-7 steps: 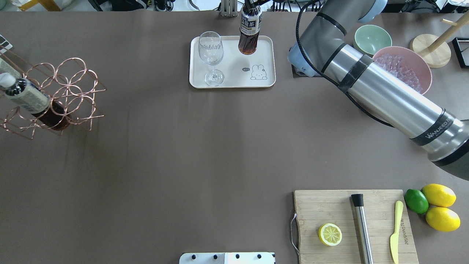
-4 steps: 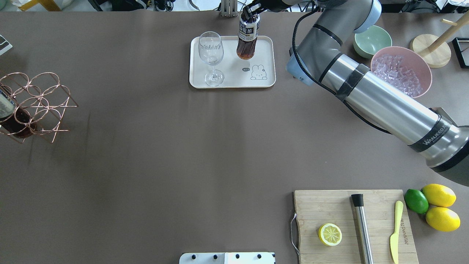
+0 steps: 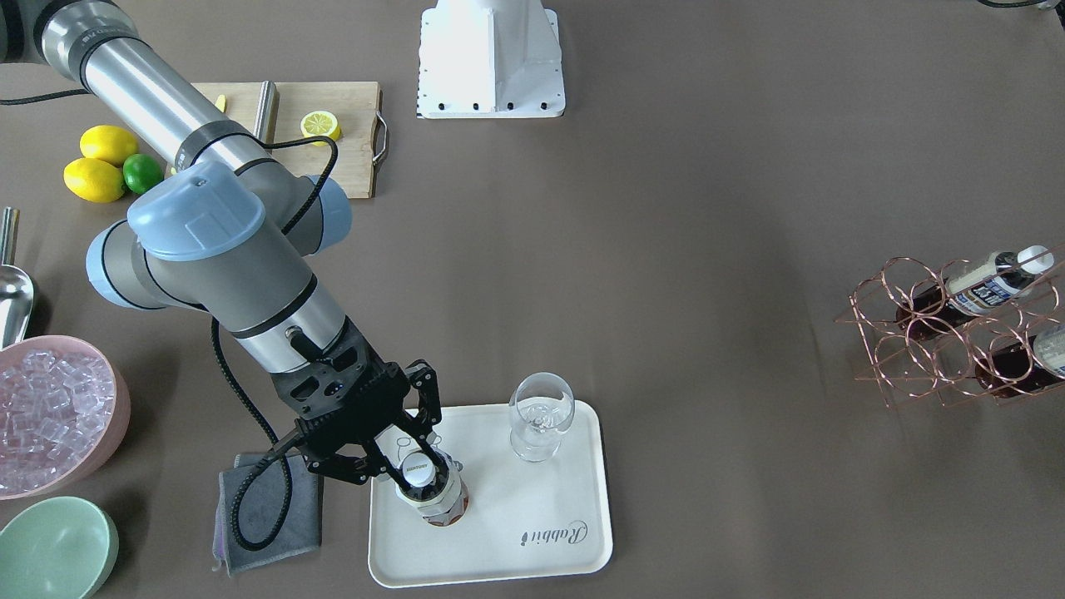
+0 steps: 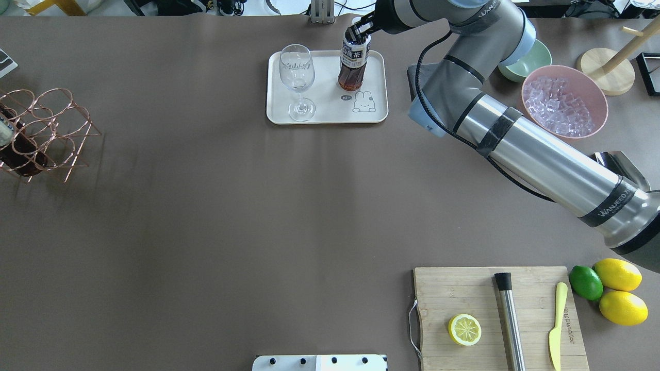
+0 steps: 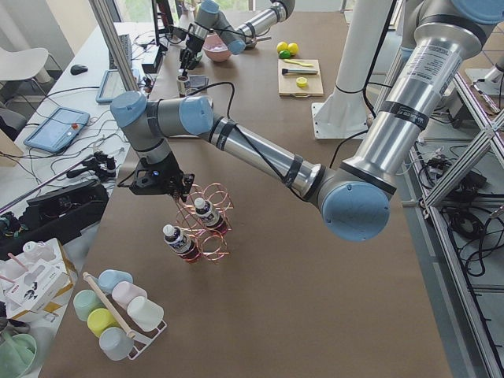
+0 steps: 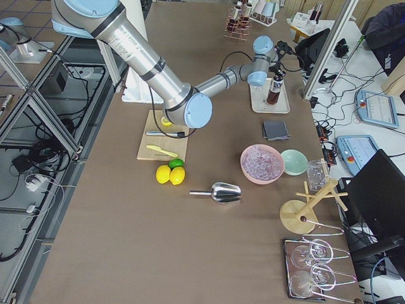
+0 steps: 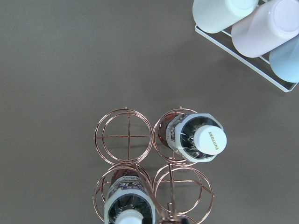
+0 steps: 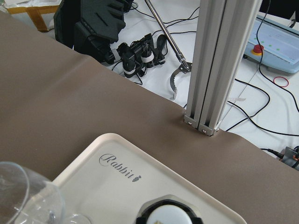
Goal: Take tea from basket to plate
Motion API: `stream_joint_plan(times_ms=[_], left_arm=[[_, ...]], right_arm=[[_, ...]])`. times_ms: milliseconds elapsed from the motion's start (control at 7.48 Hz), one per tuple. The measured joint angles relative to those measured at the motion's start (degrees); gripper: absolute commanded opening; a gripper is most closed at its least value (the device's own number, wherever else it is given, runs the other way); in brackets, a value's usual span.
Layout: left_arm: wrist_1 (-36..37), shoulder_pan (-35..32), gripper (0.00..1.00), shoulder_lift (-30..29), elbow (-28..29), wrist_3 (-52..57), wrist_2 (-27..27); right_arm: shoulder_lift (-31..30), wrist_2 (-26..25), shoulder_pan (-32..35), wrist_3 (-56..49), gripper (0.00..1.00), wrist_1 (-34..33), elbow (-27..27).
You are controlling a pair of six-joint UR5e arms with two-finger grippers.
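One tea bottle (image 4: 352, 64) stands upright on the cream plate (image 4: 330, 109), at its far side, beside a wine glass (image 4: 296, 77). My right gripper (image 4: 356, 32) is shut on the bottle's neck below the white cap (image 3: 418, 472). The cap shows at the bottom edge of the right wrist view (image 8: 169, 215). The copper wire basket (image 4: 46, 129) is at the table's far left with two more tea bottles (image 7: 198, 137) in its rings. My left gripper (image 5: 165, 185) is close to the basket (image 5: 206, 228). It shows only in the exterior left view, mostly closed, most likely on something.
A pink bowl of ice (image 4: 564, 100) and a green bowl (image 4: 528, 56) stand right of the plate, with a grey cloth (image 3: 266, 507) beside it. A cutting board (image 4: 464, 293) with a lemon half, muddler and knife lies front right. Pastel cups on a rack (image 7: 252, 37) lie beyond the basket.
The right gripper has lowered the tilted tea bottle onto the plate, where it now stands upright. The basket has moved left and down in the overhead view.
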Motion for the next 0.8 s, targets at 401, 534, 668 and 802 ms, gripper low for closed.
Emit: stream_joint_plan(times_ms=[401,534,668,802], left_arm=[[-5.34,-0.33,0.0,-3.72,8.39,0.12,0.54],[-6.07,-0.36,0.0,-4.7,9.83,0.11,0.83],[-7.26,-0.24,0.0,-5.06,10.92,-0.01,1.57],[-8.74,-0.04,0.28,-5.08,12.06,-0.23,2.25]], right_arm=[[-0.62,-0.72,-0.53,0.04,0.0,1.19,0.06],[-0.87,-1.18,-0.74,0.08,0.0,1.83,0.09],[-1.03,-1.44,-0.85,0.17,0.78,2.17,0.19],[-1.15,-1.54,-0.89,0.31,0.99,2.3,0.37]])
